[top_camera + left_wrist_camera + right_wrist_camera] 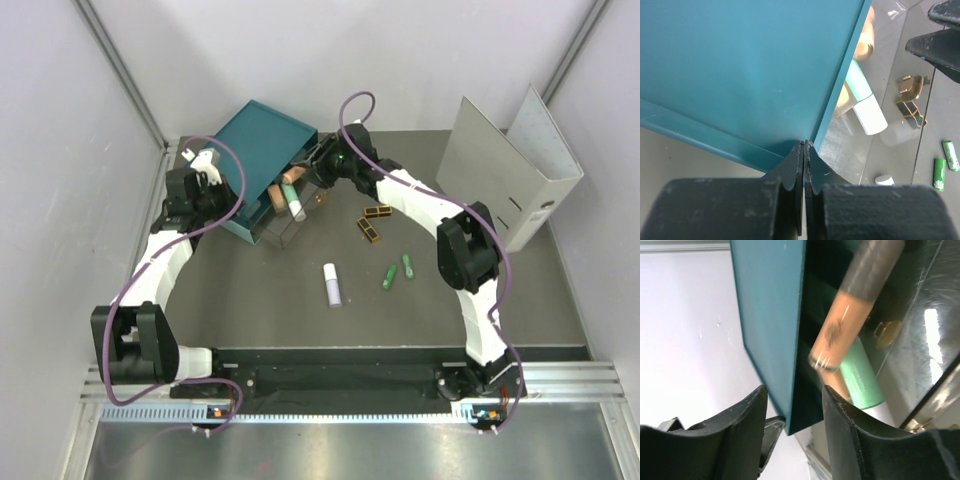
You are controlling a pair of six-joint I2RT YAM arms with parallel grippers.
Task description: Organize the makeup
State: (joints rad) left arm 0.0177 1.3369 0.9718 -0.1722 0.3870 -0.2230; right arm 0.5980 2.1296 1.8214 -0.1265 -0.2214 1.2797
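Note:
The makeup is split between the clear drawer [288, 205] pulled out of the teal drawer box [262, 148] and the table. In the drawer lie a peach-orange tube [844, 322], blurred and just past my right fingertips, and a pale green tube [861, 374] with a white cap [870, 114]. My right gripper [794, 399] stands open over the drawer with nothing between its fingers. On the table lie two black-and-gold cases [378, 212] [370, 231], two bright green tubes [389, 277] [408, 266] and a white tube [332, 284]. My left gripper [804, 149] is shut, its tips at the box's near corner.
A large grey binder [508, 172] stands open at the back right. White walls with metal rails close in the left and right sides. The box sits at the back left, skewed, with its drawer pointing toward the table's middle.

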